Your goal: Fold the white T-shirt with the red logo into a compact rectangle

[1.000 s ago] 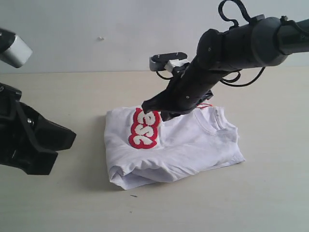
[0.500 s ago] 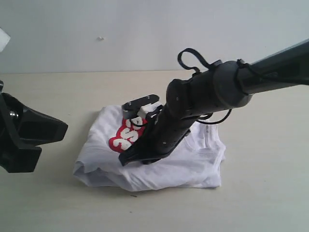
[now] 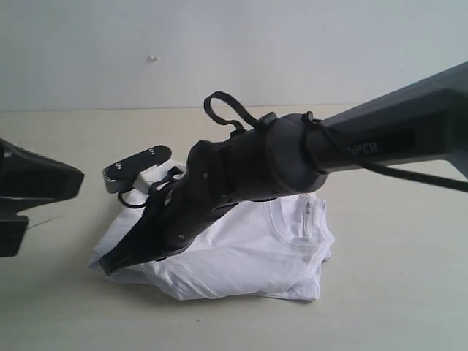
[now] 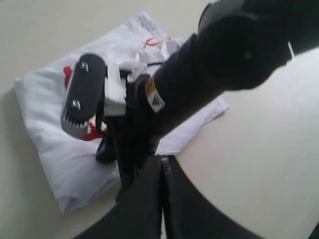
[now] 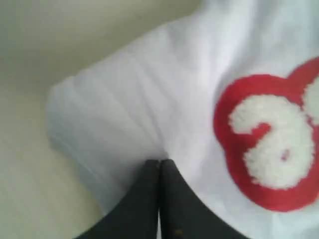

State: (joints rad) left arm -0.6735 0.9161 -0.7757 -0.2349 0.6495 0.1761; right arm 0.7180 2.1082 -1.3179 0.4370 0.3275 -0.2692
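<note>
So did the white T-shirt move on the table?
Yes. The white T-shirt has slid left and nearer the camera, farther from the table's back edge, along with the right gripper.

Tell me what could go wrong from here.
The right gripper seems shut on a small pinch of the white T-shirt near its edge, beside the red logo; the cloth could slip free or only the top layer lift. The left gripper is shut and off the cloth, so nothing pins the bundle; it may slide or bunch.
</note>
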